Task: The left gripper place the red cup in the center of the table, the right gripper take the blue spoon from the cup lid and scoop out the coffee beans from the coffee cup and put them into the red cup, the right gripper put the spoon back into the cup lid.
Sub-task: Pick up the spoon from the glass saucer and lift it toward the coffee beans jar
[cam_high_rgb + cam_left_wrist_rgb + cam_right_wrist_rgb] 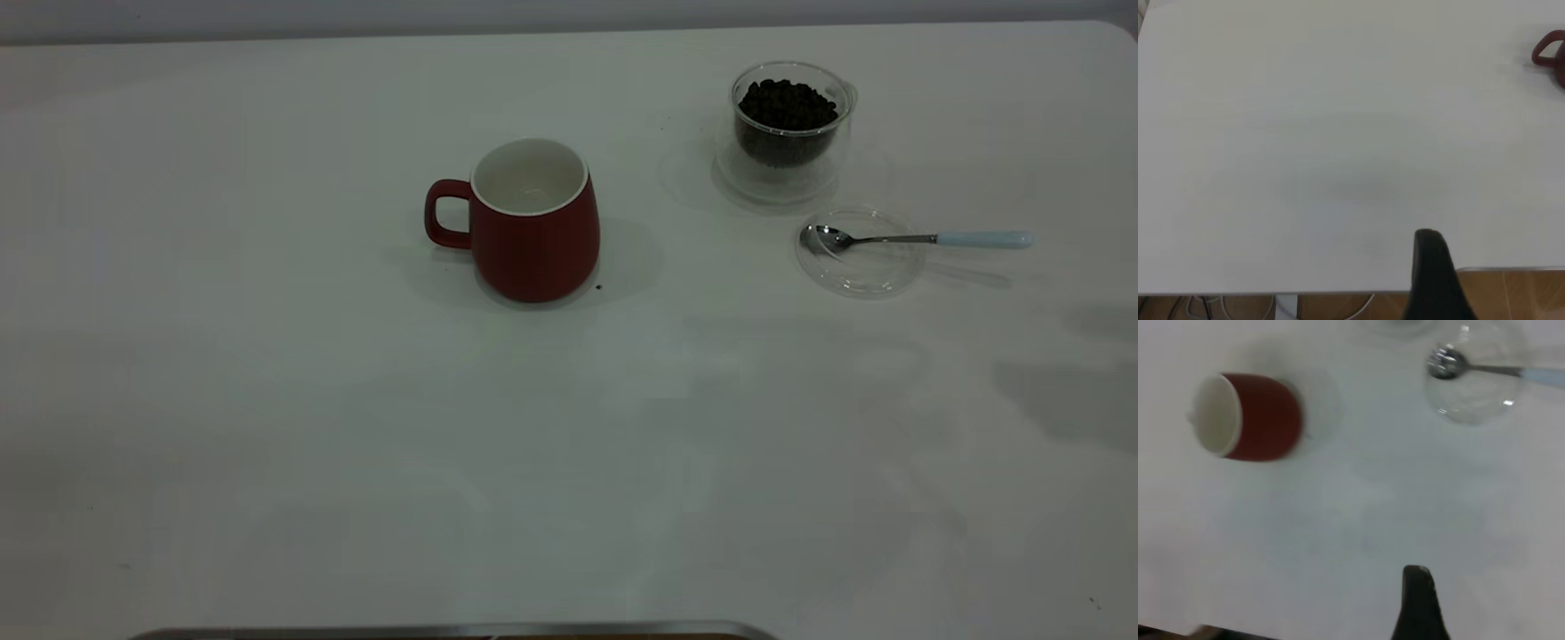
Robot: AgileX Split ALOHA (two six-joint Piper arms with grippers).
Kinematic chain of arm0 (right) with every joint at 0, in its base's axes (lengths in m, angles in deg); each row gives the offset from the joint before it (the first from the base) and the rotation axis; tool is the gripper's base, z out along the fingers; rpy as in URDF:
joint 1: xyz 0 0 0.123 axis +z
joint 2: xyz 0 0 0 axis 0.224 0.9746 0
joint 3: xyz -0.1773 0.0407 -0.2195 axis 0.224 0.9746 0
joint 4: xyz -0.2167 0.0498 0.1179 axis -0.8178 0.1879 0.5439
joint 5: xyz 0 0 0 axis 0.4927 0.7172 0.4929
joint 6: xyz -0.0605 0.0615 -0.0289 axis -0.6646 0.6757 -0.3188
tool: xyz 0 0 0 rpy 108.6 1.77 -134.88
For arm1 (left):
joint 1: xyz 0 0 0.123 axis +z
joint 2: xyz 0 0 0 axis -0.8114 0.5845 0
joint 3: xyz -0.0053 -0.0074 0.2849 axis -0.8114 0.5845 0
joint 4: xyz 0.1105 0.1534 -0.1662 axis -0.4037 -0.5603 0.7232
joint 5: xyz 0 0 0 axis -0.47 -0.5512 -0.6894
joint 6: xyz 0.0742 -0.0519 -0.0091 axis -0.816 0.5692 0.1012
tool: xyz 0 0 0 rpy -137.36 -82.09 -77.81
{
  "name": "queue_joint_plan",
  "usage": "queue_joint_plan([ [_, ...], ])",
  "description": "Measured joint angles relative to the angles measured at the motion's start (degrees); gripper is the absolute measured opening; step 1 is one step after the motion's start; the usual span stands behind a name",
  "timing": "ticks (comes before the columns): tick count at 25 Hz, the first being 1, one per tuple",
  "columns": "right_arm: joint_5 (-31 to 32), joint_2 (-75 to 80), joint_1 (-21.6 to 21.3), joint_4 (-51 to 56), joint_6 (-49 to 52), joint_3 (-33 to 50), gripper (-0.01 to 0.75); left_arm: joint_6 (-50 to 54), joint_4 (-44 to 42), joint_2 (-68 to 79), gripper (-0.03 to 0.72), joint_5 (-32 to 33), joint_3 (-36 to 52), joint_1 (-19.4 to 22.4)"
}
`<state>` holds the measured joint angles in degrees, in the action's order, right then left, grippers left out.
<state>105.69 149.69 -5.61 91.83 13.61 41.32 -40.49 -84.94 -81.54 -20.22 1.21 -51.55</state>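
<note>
The red cup [533,227] stands upright and empty near the middle of the white table [267,400], handle toward the left. At the back right the clear coffee cup [789,133] holds a heap of coffee beans [787,102]. In front of it lies the cup lid [861,267], with the blue spoon [916,238] resting bowl-down in it and its pale handle sticking out to the right. Neither arm shows in the exterior view. My left gripper [1428,235] hovers over bare table by the near edge, open and empty. My right gripper [1417,570] hangs open above the table, short of the red cup [1251,417] and the blue spoon [1451,363].
A dark speck [598,286] lies beside the red cup's base. The table's front edge [1511,269] runs close to the left gripper, with wooden floor beyond it. A metal strip [444,631] shows at the near side in the exterior view.
</note>
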Motion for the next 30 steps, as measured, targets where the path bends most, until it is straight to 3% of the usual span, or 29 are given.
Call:
queue_joint_plan([
  [6, -0.9, 12.37, -0.96, 15.74, -17.76, 3.33, 0.588, 0.0, 0.0, 0.0, 0.533, 0.0, 0.0, 0.0],
  [12, 2.06, 26.57, -4.31, 28.34, -33.65, 3.27, 0.588, 0.0, 0.0, 0.0, 0.533, 0.0, 0.0, 0.0],
  [19, 6.42, 39.44, -7.15, 35.35, -44.47, 0.57, 0.588, 0.0, 0.0, 0.0, 0.533, 0.0, 0.0, 0.0],
  [30, 9.57, 48.8, -7.12, 45.58, -56.3, -3.8, 0.588, 0.0, 0.0, 0.0, 0.533, 0.0, 0.0, 0.0],
])
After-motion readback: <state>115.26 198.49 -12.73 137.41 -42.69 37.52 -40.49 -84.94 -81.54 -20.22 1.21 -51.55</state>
